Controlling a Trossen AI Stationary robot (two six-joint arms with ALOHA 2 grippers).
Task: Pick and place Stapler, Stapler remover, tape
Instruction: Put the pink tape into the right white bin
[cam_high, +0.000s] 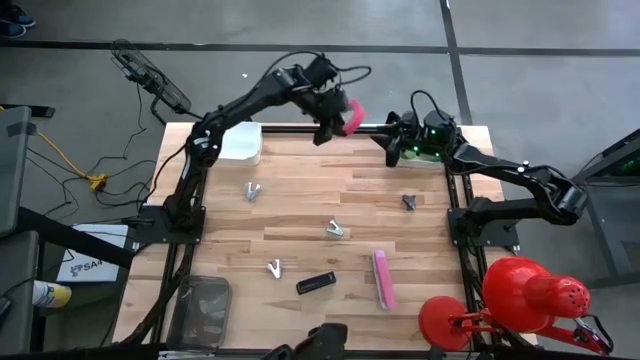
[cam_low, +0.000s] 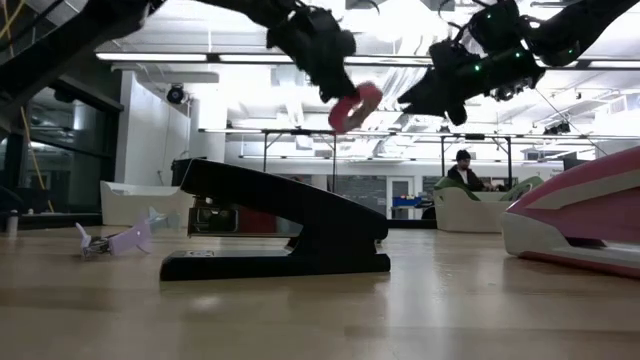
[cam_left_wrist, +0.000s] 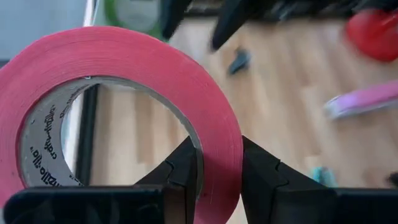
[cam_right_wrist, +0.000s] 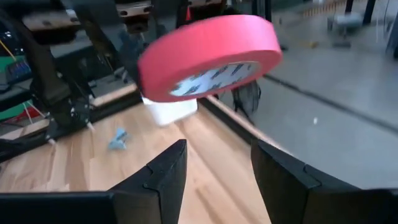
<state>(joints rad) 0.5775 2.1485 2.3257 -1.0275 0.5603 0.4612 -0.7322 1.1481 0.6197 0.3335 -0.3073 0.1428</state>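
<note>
You have the tape (cam_high: 350, 116) pinched by its wall in the left gripper (cam_high: 333, 118), aloft over the bench's (cam_high: 300, 200) far edge; the right gripper (cam_high: 392, 140) waits beside it, fingers spread. Hold the roll out for the right gripper to take

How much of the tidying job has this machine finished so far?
Only the green tape looks put away yet. The left hand holds the pink tape roll in the air, facing the open right hand. The black stapler, pink stapler and staple removers are scattered on the table.
</note>
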